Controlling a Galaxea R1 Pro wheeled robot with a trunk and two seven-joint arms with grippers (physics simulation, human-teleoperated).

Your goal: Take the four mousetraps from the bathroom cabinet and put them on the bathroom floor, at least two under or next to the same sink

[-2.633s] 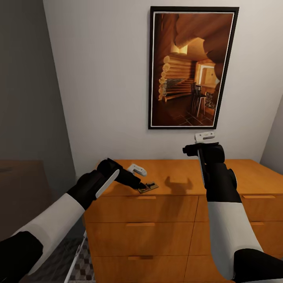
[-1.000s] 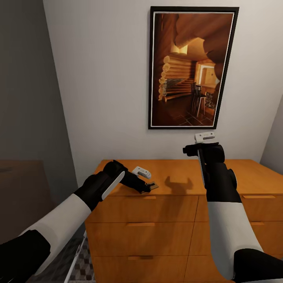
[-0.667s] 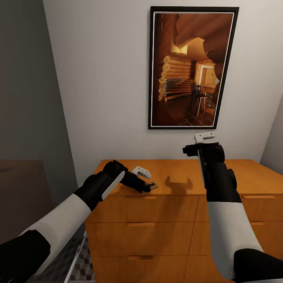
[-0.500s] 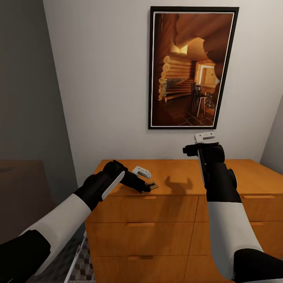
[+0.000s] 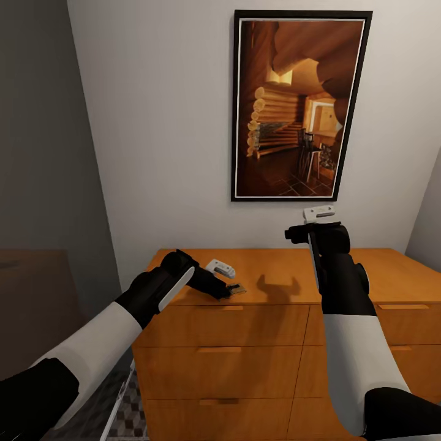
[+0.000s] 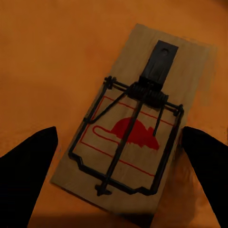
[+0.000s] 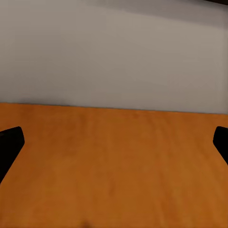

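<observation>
1. Because the mousetrap point(image 6: 135, 118) lies flat near the front edge of the cabinet point(image 5: 269, 318), I have my left tool point(image 5: 228, 290) reaching low across the wooden top toward it. In the head view the trap point(image 5: 236, 289) sits just at the fingertips.

2. As the left wrist view shows, the two dark fingers point(image 6: 26, 166) stand wide apart, one on each long side of the board and clear of it. The tool is open and holds nothing. I judge the straddle suits a pinch across the narrow width, since the thin board offers no other purchase.

3. Since the spring bar and red mouse print face up, the trap rests on its flat underside. I judge it may slide on the smooth wood when the fingers close.

4. While the left arm works, I hold my right tool point(image 7: 114, 142) raised above the cabinet, out of the way. Its fingertips point(image 7: 9, 140) show at the two edges of the right wrist view, spread wide and empty, facing bare wood and the wall point(image 5: 165, 122).

5. Where the picture frame point(image 5: 300, 104) hangs, the wall backs the cabinet. A patch of tiled floor point(image 5: 125, 413) shows at its left foot. I see one trap here.
</observation>
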